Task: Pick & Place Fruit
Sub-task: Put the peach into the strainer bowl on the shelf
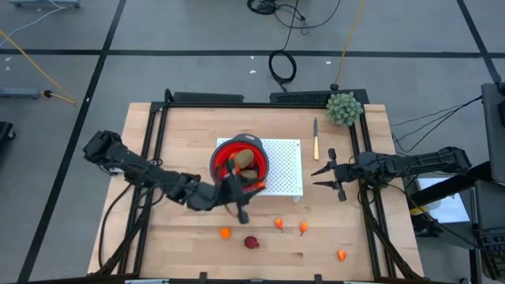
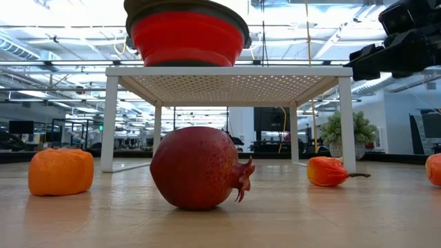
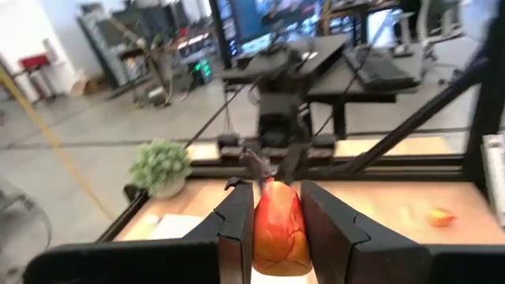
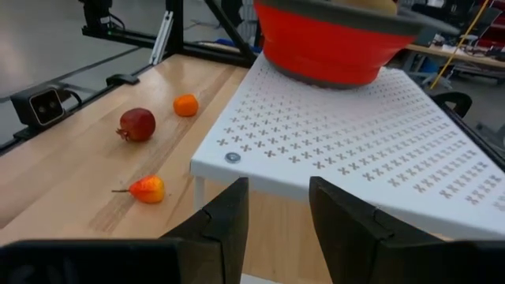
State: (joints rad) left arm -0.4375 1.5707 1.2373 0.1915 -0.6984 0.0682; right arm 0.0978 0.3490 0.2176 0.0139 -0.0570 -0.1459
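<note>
Wooden counter, and the left hand is clenched on a red-orange fruit right at the red bowl on the white rack. Loose fruit lies along the near edge: pomegranate, orange piece. Right hand waits released beside the rack, open wood below.

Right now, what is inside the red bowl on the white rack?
The red bowl holds brown oval fruits. The left gripper, shut on a red-orange fruit, hangs at the bowl's rim and covers part of the inside, so more pieces could be hidden.
</note>
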